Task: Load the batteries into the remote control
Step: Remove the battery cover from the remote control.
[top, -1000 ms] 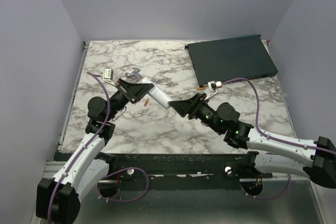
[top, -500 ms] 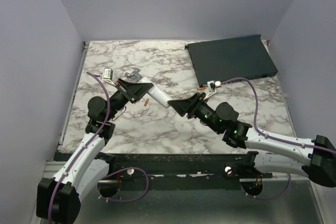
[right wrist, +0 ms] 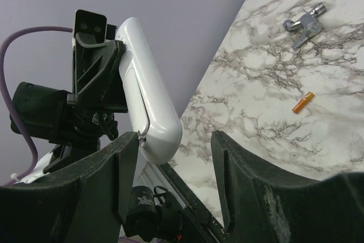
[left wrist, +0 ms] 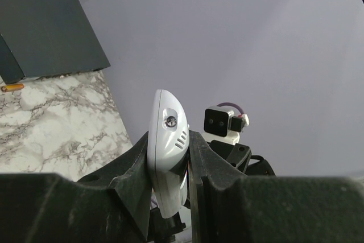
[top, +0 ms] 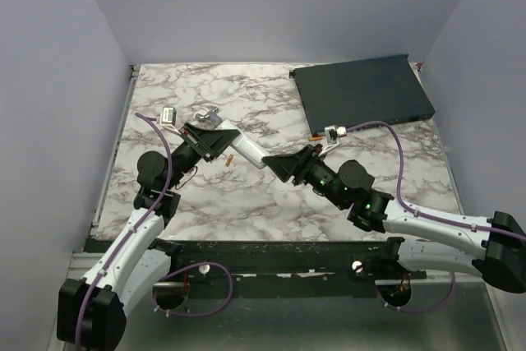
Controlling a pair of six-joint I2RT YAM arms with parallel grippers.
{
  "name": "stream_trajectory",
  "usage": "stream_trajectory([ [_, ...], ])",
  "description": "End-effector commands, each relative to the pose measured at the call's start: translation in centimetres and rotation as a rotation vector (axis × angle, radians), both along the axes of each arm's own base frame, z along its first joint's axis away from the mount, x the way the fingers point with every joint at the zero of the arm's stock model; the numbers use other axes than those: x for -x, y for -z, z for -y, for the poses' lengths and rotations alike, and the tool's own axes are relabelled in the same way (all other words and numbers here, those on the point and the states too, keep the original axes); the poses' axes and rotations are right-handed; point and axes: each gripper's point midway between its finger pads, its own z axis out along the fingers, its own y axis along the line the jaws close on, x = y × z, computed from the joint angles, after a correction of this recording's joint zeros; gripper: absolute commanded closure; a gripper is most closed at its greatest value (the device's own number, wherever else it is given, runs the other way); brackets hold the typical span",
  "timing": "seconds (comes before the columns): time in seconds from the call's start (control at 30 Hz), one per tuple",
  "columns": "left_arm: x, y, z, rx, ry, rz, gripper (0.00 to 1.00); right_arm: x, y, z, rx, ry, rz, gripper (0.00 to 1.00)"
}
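The left gripper point(left wrist: 169, 170) is clamping the white remote control point(top: 246, 150) off the marble table point(top: 271, 203). The right gripper point(right wrist: 173, 166) is gaping wide around its free end. One battery point(top: 231, 160) is lying on the marble nearby.

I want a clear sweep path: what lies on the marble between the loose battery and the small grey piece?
Nothing: bare marble separates the battery and the small grey piece, as the right wrist view shows.
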Motion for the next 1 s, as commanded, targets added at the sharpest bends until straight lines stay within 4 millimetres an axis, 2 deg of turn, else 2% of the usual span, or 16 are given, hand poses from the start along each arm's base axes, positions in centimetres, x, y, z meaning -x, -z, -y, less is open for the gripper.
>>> stream_trajectory([
  [0.0,0.1,-0.3,-0.1,0.013,-0.003,0.021,1.0,-0.3,-0.6,0.0,-0.018,0.007,0.03,0.39],
  [0.57,-0.4,0.2,-0.2,-0.012,-0.025,-0.011,1.0,0.1,-0.6,0.4,-0.018,0.003,0.046,0.37],
  [0.97,-1.0,1.2,-0.1,-0.04,-0.034,-0.064,1.0,-0.1,0.1,2.8,0.033,0.073,0.067,0.37],
])
